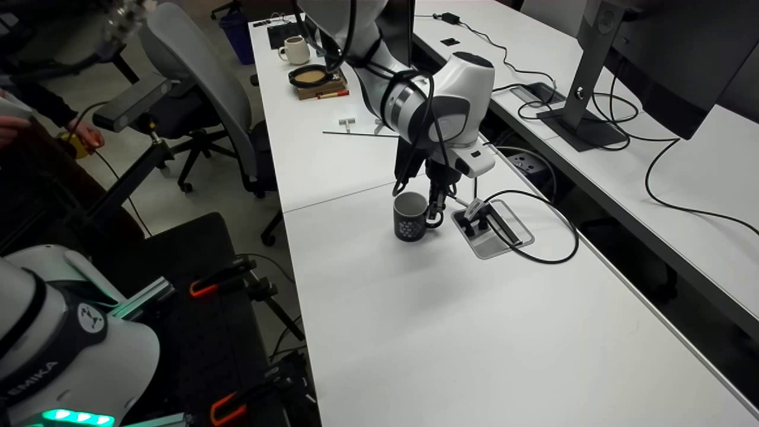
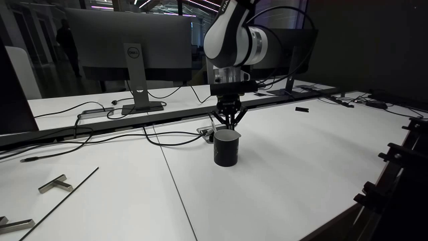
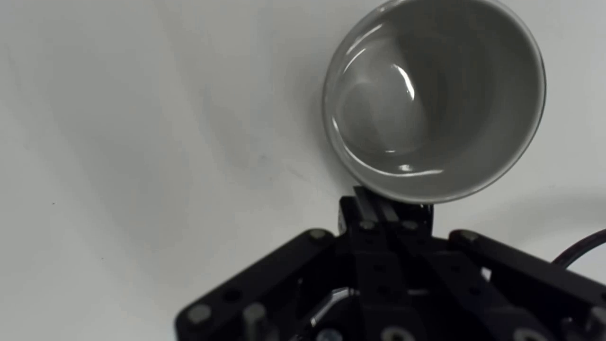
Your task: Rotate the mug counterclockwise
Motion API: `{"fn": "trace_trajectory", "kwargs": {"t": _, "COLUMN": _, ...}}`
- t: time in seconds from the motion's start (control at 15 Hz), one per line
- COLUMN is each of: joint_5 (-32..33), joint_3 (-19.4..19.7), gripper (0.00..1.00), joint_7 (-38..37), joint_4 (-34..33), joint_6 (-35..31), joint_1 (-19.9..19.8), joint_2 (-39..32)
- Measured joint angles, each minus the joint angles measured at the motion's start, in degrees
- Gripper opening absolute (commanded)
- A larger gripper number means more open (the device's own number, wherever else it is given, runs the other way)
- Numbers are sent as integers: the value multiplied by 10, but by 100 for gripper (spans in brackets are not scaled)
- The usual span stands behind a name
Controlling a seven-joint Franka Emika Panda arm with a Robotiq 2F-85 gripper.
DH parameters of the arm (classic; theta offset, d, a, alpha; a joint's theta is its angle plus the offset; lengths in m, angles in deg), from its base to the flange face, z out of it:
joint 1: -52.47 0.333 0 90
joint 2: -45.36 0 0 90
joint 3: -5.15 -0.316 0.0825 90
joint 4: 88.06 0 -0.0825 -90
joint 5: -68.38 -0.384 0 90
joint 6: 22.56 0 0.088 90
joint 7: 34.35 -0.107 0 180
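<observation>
Nearest in our wrist view, the claw [image 3: 377,207], pressed together, stood by the handle [image 1: 437,225] of the mug [image 3: 433,102], contact unclear; the mug sat upright between the table's [image 1: 474,332] long edges. We judged a slow counterclockwise arc best, lest it slide toward the cable box [image 1: 491,245].

I see a dark mug [image 1: 409,220] standing up straight, with its round mouth facing up. It is nearly black outside and grey inside, shaped like a can. In both exterior views it sits near the middle of the frame, with pale marks on its side. In an exterior view its loop handle [image 1: 439,223] points to the right. In the wrist view I look down into it at the upper right, and its smooth inside shines.
</observation>
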Motion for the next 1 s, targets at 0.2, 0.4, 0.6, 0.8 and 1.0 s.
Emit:
{"fn": "trace_trajectory", "kwargs": {"t": 0.2, "joint_5": 4, "joint_3": 0, "gripper": 0, "joint_7": 0, "joint_4": -18, "joint_6": 7, "joint_1": 3, "joint_2": -10}}
{"fn": "trace_trajectory", "kwargs": {"t": 0.4, "joint_5": 8, "joint_3": 0, "gripper": 0, "joint_7": 0, "joint_4": -32, "joint_6": 11, "joint_1": 5, "joint_2": -17}}
{"fn": "trace_trajectory", "kwargs": {"t": 0.6, "joint_5": 11, "joint_3": 1, "gripper": 0, "joint_7": 0, "joint_4": -45, "joint_6": 14, "joint_1": 9, "joint_2": -23}}
{"fn": "trace_trajectory", "kwargs": {"t": 0.8, "joint_5": 17, "joint_3": 2, "gripper": 0, "joint_7": 0, "joint_4": -54, "joint_6": 18, "joint_1": 12, "joint_2": -26}}
{"fn": "trace_trajectory", "kwargs": {"t": 1.0, "joint_5": 23, "joint_3": 3, "gripper": 0, "joint_7": 0, "joint_4": -62, "joint_6": 23, "joint_1": 15, "joint_2": -28}}
